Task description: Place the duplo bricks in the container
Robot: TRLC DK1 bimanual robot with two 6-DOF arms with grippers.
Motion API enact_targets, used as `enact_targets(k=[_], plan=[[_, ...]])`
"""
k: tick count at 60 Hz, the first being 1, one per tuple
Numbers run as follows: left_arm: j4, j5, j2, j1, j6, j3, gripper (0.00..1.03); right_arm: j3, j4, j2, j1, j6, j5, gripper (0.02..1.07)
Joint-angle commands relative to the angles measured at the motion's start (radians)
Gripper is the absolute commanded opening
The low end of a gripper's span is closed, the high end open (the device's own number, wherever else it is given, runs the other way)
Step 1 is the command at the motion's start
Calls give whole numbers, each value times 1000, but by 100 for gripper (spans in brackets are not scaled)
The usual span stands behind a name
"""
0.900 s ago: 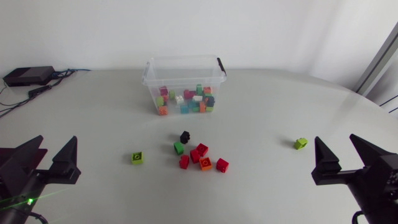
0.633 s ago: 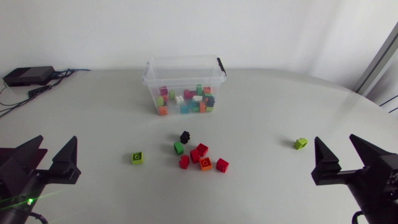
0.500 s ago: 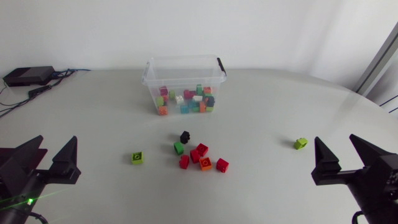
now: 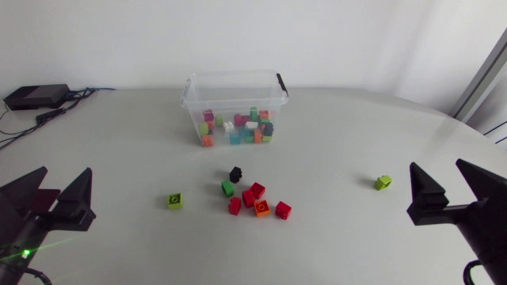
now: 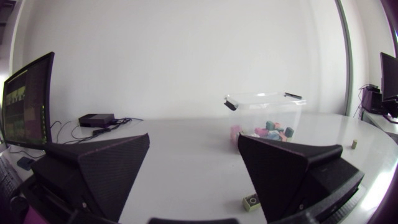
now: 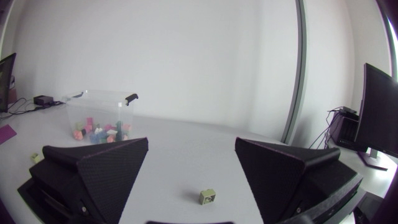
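Note:
A clear plastic container with a black handle stands at the back middle of the table, several coloured bricks inside. In front of it lies a loose cluster: a black brick, a green one, four red ones and an orange one. One lime brick lies left of the cluster, another lime brick far to the right. My left gripper is open and empty at the near left, my right gripper open and empty at the near right. The right lime brick lies just ahead of the right gripper.
A black box with cables sits at the back left corner. Ahead of the left gripper are the container and the left lime brick.
Both arms have risen slightly. The bricks and container have not moved.

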Motion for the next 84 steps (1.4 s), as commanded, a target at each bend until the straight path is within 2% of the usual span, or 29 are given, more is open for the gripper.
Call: enact_targets(k=[1,12,28,35,41,50,57,63,78,84], plan=[[-8,-4,78,-15,-8,92,99,85,-11,81,8,21,1,102],[-38,-3,325,-63,-36,224,97,203,-41,224,7,21,11,102],[-147,19,701,-92,-31,443,94,340,-130,394,4,44,17,102],[-250,39,900,-104,19,570,94,387,-186,469,-6,45,20,102],[-278,46,1011,-107,45,627,94,416,-219,517,-6,45,37,102],[-308,115,1169,-104,110,701,94,504,-313,629,-18,44,46,102],[-388,123,1284,-112,231,790,94,550,-364,700,-26,42,34,102],[-400,120,1373,-140,478,837,94,580,-399,756,-22,42,29,102],[-492,115,1529,-189,733,918,95,663,-485,867,-47,12,-42,102],[-572,120,1598,-210,838,948,94,700,-532,907,-49,-88,-42,102]])
